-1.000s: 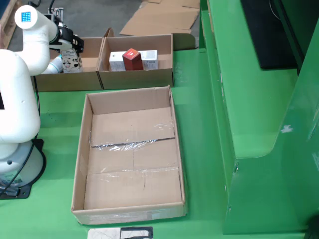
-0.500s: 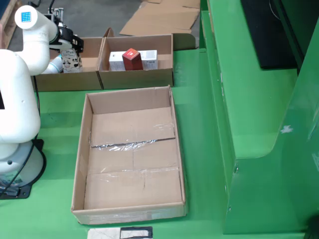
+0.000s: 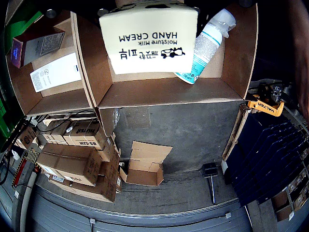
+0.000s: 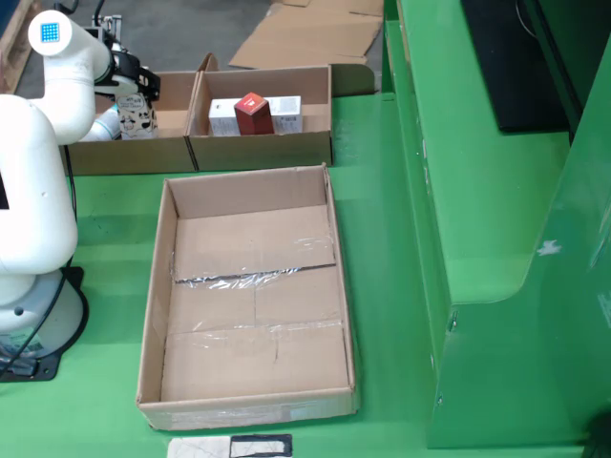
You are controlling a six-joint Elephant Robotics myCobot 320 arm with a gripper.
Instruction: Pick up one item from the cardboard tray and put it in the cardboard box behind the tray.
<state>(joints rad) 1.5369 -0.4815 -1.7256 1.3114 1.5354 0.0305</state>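
In the view from above, my gripper [image 4: 132,84] hangs over the left cardboard box [image 4: 129,153] behind the tray. It is shut on a cream-coloured hand cream box [image 4: 139,118], which reaches down inside that box. The view that rides on the gripper shows the hand cream box [image 3: 148,38] close up at top centre, its upper edge hidden under the gripper. A white spray bottle [image 3: 205,48] leans beside it in the same cardboard box [image 3: 164,92]. The large cardboard tray [image 4: 250,405] in front holds nothing.
The right-hand cardboard box [image 4: 263,148] holds a red carton [image 4: 253,114] and a white carton [image 4: 284,113]. My white arm's base [image 4: 29,315] stands left of the tray. A tall green structure [image 4: 477,191] rises to the right.
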